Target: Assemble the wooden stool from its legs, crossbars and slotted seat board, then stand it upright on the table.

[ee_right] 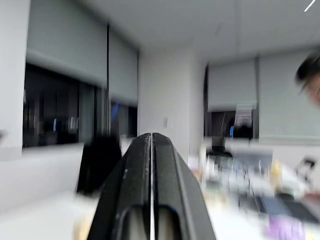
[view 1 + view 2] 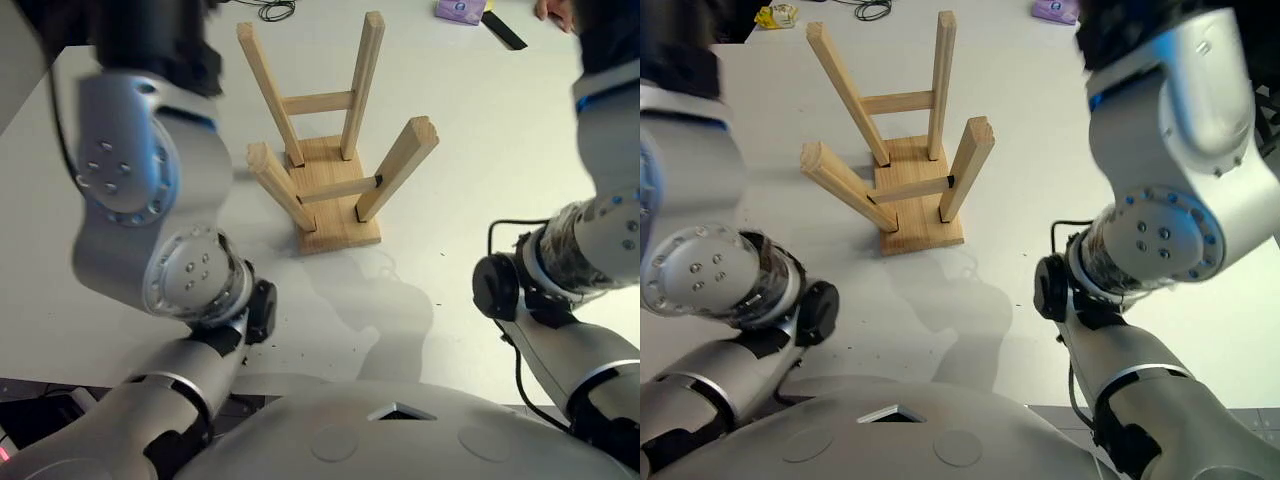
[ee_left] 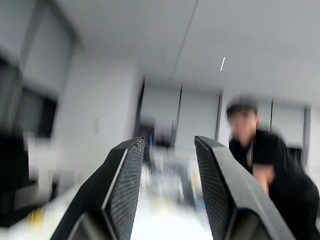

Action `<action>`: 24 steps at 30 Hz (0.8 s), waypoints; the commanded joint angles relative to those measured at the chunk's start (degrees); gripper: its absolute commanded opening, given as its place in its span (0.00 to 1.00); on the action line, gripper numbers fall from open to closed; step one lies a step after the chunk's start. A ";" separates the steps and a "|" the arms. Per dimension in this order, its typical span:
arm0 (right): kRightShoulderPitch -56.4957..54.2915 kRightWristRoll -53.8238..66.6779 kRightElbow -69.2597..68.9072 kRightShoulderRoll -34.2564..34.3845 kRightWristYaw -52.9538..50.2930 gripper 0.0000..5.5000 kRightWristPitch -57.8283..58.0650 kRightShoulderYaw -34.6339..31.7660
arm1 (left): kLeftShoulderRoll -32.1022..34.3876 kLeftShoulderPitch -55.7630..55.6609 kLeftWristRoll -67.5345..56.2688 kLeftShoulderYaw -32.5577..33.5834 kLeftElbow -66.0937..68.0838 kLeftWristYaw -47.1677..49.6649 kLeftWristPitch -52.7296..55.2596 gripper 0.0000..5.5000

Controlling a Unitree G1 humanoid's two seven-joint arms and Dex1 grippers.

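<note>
wooden stool (image 2: 325,175) stood assembled but upside down on the table (image 2: 480,150); flipping it likely called for gripping a leg (image 2: 400,165). left gripper (image 3: 170,141) was spread, right gripper (image 1: 151,137) pressed together.

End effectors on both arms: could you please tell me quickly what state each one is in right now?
Black left end effector: open, holding nothing.
Black right end effector: closed, fingers pressed together, holding nothing.

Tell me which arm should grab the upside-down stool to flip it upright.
Left, tentatively. The left claw is open, ready to grasp, while the right claw is shut. The stool also sits slightly toward the robot's left.
</note>
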 commanded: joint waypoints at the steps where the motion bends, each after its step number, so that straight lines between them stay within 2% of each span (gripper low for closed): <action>1: 19.57 -3.79 9.42 -0.89 -1.99 0.01 7.35 18.04 | -0.67 30.72 -1.44 -8.96 3.84 -0.62 12.39 0.34; 3: 18.52 -3.92 9.52 0.50 -1.97 0.01 7.79 17.10 | 0.84 32.19 -0.30 -9.83 5.28 -0.88 11.00 0.34; 6: 15.12 -4.79 9.73 0.53 -1.52 0.01 5.71 15.69 | 0.26 29.39 -0.92 -7.55 2.35 -1.55 8.37 0.34; 11: 5.23 -7.21 10.73 0.12 -1.56 0.01 0.71 11.30 | 0.42 12.53 -0.81 1.34 0.48 -1.72 -1.75 0.34; 16: -2.75 -8.61 14.92 2.25 -0.46 0.01 -7.61 9.01 | 5.62 1.15 0.11 6.55 5.17 -3.31 -7.91 0.34; 19: -6.77 -8.68 18.48 5.57 0.59 0.01 -16.72 7.58 | 9.00 -4.73 1.72 6.24 7.42 -4.26 -12.78 0.34; 22: -10.78 -4.19 19.82 10.25 -0.04 0.01 -23.57 1.23 | 10.11 -9.55 3.07 5.41 5.57 -4.45 -19.70 0.34; 24: -11.13 -1.94 19.61 11.28 -0.53 0.01 -24.69 -0.74 | 9.95 -10.50 2.92 4.83 4.17 -4.35 -21.71 0.34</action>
